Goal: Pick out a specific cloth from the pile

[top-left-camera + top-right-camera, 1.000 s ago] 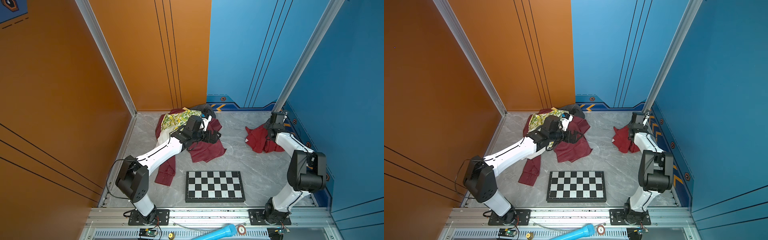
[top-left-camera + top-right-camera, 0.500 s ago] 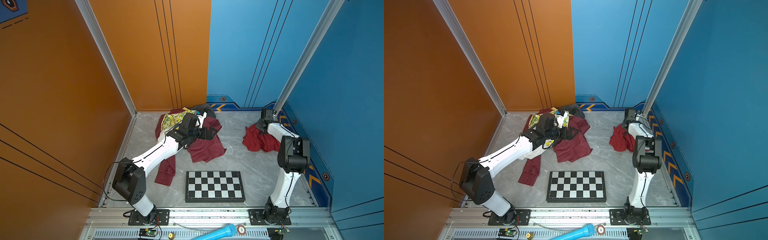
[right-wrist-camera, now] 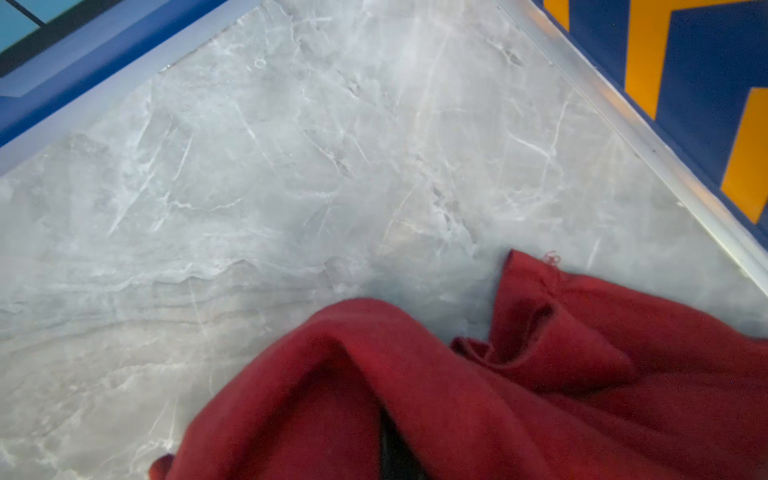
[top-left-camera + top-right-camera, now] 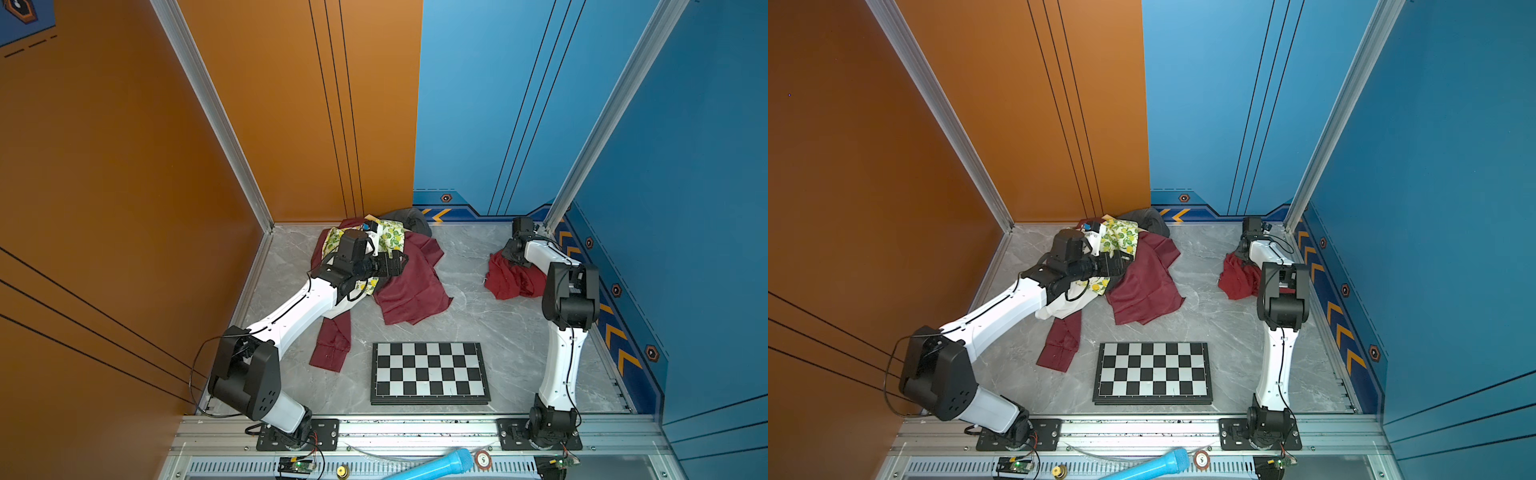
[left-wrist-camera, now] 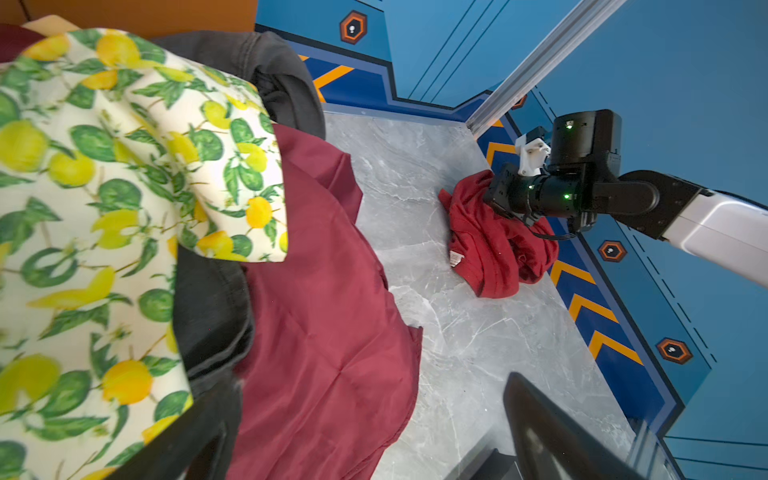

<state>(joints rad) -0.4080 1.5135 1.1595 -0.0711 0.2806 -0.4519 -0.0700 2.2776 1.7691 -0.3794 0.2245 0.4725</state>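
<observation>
- Right gripper, jaws closed, bites into a raised fold of the bright red cloth near the far right corner of the cell, as both top views show.
- Grey marble floor covers the workspace. At the back, orange wall panels meet blue wall panels, and yellow chevrons run along the blue skirting.
- Below the closed jaws, the cloth lies crumpled on the marble just beside the right-hand blue wall. In the left wrist view its small white tag sits at the edge facing the open floor.
- Well apart from it, the pile sits at the far left near the orange wall. Lemon-print fabric lies on top, a dark grey garment behind and beneath it, and a maroon shirt spreads toward the centre.
- Left gripper hovers well above the pile with jaws spread wide and nothing between them. Its fingers do not touch the maroon shirt.
- Black-and-white chessboard lies flat near the front rail, touching neither the pile nor the cloth.
</observation>
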